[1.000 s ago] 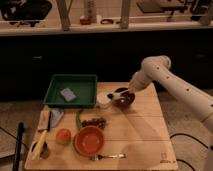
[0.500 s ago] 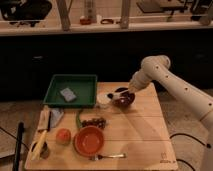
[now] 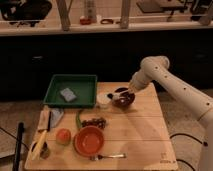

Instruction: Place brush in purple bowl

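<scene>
Worktop (image 3: pixel 135 135): pale wood, square, carrying all items listed below.

Arm (image 3: pixel 170 85): white, entering from the right edge, elbow high, reaching down and left to the far middle of the worktop.

Pincer (image 3: pixel 127 93): at the end of the arm, directly over the bowl's far rim. Whether its fingers are spread or closed cannot be told.

Bowl (image 3: pixel 123 99): small, round, dark maroon-purple, at the far middle of the worktop, just right of the cup.

Brush (image 3: pixel 120 93): a pale streak with a black left end shows across the bowl, reaching to the cup, under the pincer. Its long axis seems to run roughly left to right, low end toward the left of the bowl; which end is the head cannot be told, nor whether it rests in the bowl or is held.

Cup (image 3: pixel 103 100): white, just left of the bowl.

Tray (image 3: pixel 71 91): green, rectangular, far left of the worktop, holding a grey-blue sponge (image 3: pixel 67 94).

Orange bowl (image 3: pixel 90 141): larger, near middle-left of the worktop.

Fork (image 3: pixel 107 156): metal, lying left to right at the near edge, just in front of the orange bowl.

Round orange fruit (image 3: pixel 63 136): just left of the orange bowl.

Dark cluster (image 3: pixel 94 121): small, between tray and orange bowl; identity unclear.
</scene>
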You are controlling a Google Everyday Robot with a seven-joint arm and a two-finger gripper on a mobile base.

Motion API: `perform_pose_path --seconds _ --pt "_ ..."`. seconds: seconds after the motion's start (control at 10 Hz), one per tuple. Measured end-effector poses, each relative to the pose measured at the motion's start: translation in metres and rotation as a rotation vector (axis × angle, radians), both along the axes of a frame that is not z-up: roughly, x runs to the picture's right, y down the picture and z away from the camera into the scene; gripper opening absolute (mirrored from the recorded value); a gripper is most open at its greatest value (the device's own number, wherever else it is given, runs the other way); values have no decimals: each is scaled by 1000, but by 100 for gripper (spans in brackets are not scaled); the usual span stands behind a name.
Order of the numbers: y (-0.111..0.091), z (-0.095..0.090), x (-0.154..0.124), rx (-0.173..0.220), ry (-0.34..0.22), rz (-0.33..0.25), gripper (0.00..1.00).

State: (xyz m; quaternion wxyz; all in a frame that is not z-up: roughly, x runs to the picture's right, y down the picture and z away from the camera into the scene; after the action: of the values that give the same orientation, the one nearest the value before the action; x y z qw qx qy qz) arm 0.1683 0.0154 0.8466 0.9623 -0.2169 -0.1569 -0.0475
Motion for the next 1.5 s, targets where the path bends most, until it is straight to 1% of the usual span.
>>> perform_pose_path --seconds 0.3,0.7,0.9,1.2,1.4,1.5 --pt "-6 7 -3 -1 -10 24 0" --pt "-13 16 -10 -16 -56 84 0" --pt "-14 20 -18 -23 -72 97 0" --pt "-13 24 -25 -38 -75 107 0" --pt "-9 27 -27 -55 -72 115 0" --pt "-7 28 -24 -66 -68 124 2"
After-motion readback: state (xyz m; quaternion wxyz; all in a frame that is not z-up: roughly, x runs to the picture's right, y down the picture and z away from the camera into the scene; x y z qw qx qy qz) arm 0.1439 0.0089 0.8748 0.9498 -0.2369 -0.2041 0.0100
